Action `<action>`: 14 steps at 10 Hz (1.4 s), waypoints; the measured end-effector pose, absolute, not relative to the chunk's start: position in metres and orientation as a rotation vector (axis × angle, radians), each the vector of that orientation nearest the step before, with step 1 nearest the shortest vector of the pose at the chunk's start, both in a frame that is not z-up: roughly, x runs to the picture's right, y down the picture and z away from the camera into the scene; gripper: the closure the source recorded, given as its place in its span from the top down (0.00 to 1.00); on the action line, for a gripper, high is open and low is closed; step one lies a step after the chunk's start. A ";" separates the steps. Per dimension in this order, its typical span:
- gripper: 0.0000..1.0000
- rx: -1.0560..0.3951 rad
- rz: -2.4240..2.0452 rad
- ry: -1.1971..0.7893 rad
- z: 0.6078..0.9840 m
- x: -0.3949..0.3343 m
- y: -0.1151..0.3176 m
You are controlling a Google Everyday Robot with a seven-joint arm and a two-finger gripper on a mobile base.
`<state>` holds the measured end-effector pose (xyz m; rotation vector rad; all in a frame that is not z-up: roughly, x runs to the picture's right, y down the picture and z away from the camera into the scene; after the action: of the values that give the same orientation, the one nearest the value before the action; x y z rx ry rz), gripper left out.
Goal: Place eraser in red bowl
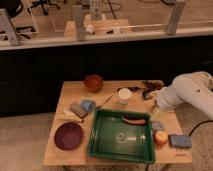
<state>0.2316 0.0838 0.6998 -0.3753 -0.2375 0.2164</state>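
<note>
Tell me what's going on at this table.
A one-armed robot is set to put the eraser into the red bowl. The eraser lies untouched on the table's left side, beside a blue sponge; the bowl stands near the back edge. The claw hangs over the right side, by the green tray, away from both.

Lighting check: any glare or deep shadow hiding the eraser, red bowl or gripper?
Camera view: warm, even light on the table; no strong glare. The red bowl and eraser are plainly lit; the gripper, over the table's right side, is plainly lit too.
</note>
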 end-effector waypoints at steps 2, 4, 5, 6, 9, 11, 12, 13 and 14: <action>0.80 -0.343 0.258 -0.322 0.708 0.190 0.069; 0.80 -0.386 0.205 -0.358 0.710 0.135 0.062; 0.80 -0.398 0.190 -0.359 0.709 0.127 0.062; 0.80 -0.400 0.187 -0.361 0.709 0.125 0.062; 0.80 -0.400 0.186 -0.361 0.709 0.125 0.062; 0.80 -0.400 0.181 -0.396 0.704 0.120 0.060; 0.80 -0.399 0.171 -0.449 0.697 0.114 0.058; 0.80 -0.399 0.165 -0.521 0.685 0.103 0.053; 0.80 -0.401 0.154 -0.601 0.668 0.081 0.045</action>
<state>0.0809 0.0449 0.6678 -0.4015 -0.6013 0.1537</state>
